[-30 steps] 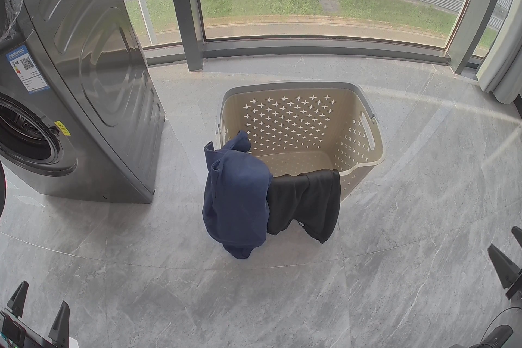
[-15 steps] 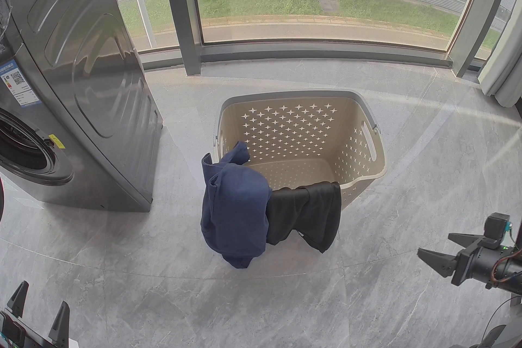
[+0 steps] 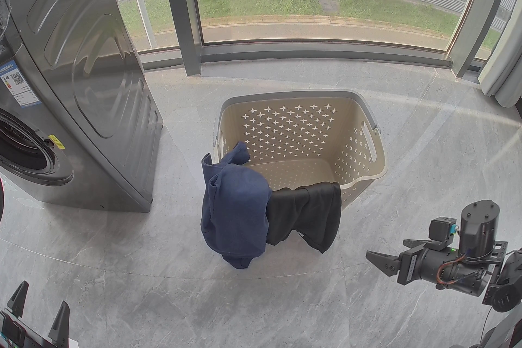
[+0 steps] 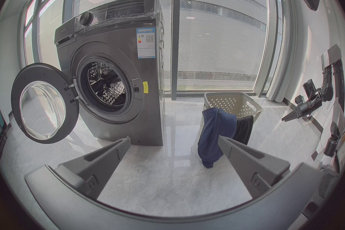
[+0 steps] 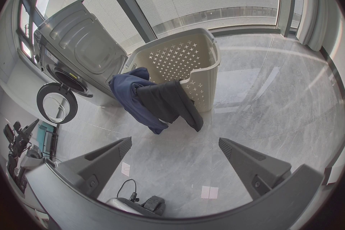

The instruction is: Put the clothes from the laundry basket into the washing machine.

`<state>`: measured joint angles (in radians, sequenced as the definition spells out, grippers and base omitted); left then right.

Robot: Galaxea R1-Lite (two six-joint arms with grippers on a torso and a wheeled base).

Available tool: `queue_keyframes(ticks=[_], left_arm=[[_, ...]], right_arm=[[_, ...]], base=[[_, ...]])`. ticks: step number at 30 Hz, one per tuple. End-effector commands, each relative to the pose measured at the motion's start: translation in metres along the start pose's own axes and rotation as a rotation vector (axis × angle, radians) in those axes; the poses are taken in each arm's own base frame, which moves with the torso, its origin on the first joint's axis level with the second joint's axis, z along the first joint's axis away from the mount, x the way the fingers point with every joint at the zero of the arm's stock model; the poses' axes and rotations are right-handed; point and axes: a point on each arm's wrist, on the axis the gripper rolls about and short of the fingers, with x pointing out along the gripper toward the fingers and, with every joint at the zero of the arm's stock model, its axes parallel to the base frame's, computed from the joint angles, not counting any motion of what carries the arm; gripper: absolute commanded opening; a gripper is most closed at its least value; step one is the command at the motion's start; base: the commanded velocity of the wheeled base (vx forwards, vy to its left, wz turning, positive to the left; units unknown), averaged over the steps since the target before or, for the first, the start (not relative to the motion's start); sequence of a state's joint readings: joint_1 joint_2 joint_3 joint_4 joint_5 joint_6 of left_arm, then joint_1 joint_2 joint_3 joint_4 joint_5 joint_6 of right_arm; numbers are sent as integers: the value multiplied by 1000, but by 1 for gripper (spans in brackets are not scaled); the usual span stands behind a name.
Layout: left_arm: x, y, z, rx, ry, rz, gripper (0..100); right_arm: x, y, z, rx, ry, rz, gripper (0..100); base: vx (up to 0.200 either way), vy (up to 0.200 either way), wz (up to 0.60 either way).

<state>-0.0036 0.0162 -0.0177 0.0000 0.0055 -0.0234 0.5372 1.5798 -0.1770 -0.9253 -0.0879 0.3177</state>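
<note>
Over the near rim of the basket [image 3: 370, 120] hang a blue cloth [image 3: 234, 207] and a black cloth [image 3: 304, 210], long axis downward. Off the basket's near-right corner stands the right claw [image 3: 387, 251], released, aimed at the black cloth and nearer than the released left claw [image 3: 43, 294].

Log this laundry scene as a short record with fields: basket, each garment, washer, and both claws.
Basket: laundry basket on the floor, to the right of the washing machine, apart from it
Blue garment: draped over the basket's near rim, hanging outside
Black garment: draped over the same rim, touching the blue one
Washer: washing machine, door swung open
Left claw: open, empty
Right claw: open, empty, pointing toward the garments, apart from them
</note>
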Motion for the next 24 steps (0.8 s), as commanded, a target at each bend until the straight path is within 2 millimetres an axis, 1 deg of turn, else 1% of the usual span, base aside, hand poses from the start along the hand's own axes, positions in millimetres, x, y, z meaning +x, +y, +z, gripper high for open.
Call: queue_keyframes(ticks=[1, 4, 6, 15, 21, 24], left_arm=[[0, 0, -5, -1, 5, 1, 100], [0, 0, -5, -1, 5, 1, 100], [0, 0, -5, -1, 5, 1, 100], [0, 0, -5, -1, 5, 1, 100], [0, 0, -5, 0, 5, 1, 100], [0, 0, -5, 0, 5, 1, 100]], right_arm=[[32, 7, -9, -11, 52, -8, 100], [37, 8, -7, -12, 28, -2, 100], [45, 8, -9, -12, 30, -15, 100], [72, 10, -14, -17, -2, -11, 100], [79, 9, -17, -19, 2, -14, 100], [86, 10, -18, -20, 3, -14, 100]], base=[[0, 0, 0], [0, 0, 0], [0, 0, 0], [0, 0, 0], [0, 0, 0], [0, 0, 0]])
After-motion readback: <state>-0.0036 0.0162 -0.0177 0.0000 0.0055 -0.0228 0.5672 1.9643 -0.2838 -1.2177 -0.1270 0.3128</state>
